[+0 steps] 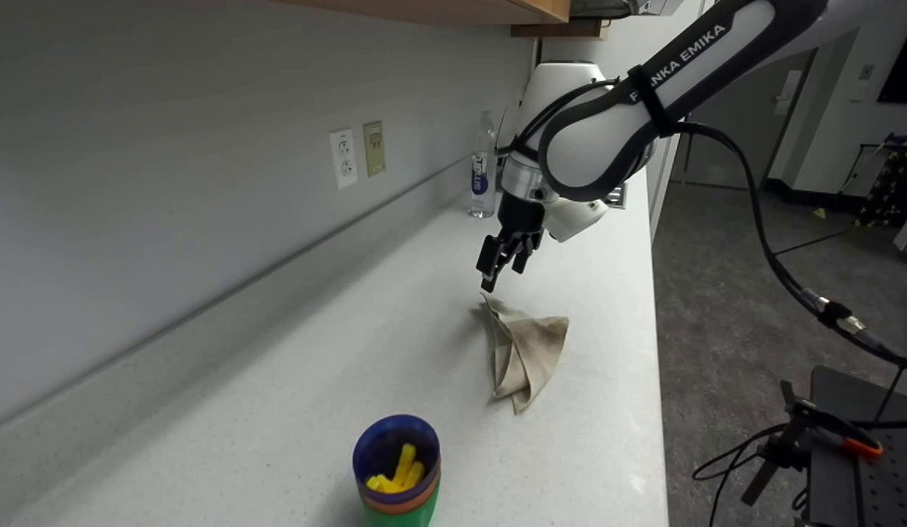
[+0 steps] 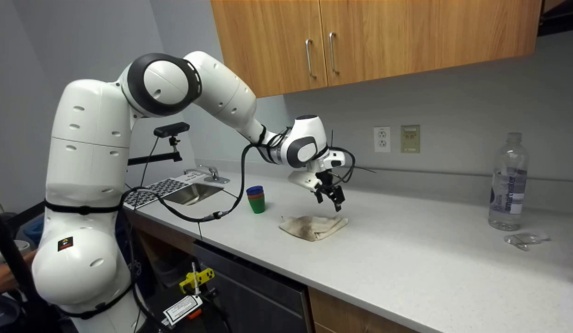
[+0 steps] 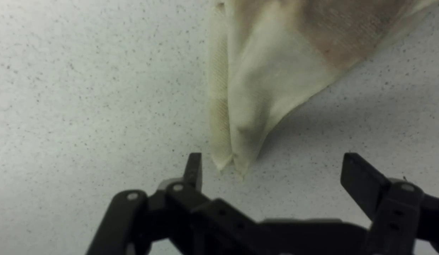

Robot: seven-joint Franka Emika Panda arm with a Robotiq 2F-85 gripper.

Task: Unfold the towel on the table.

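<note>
A beige towel with a brown stained patch lies folded and crumpled on the white counter; it shows in both exterior views (image 1: 528,350) (image 2: 311,227) and at the top of the wrist view (image 3: 276,78). Some folds lie over each other and one edge looks slightly raised. My gripper (image 1: 503,277) (image 2: 328,204) is above the counter, just beyond one end of the towel. In the wrist view the gripper (image 3: 272,159) is open, its fingers wide apart. Two pointed towel corners reach between the fingertips, nearer the left finger. Nothing is held. How the layers lie inside the folds is hidden.
Stacked coloured cups (image 1: 402,505) (image 2: 256,206) with yellow pieces inside stand on the counter (image 1: 277,424). A water bottle (image 1: 482,179) (image 2: 506,194) stands by the wall, with a clear plastic item (image 2: 522,239) near it. A sink (image 2: 191,194) and upper cabinets (image 2: 383,37) also show.
</note>
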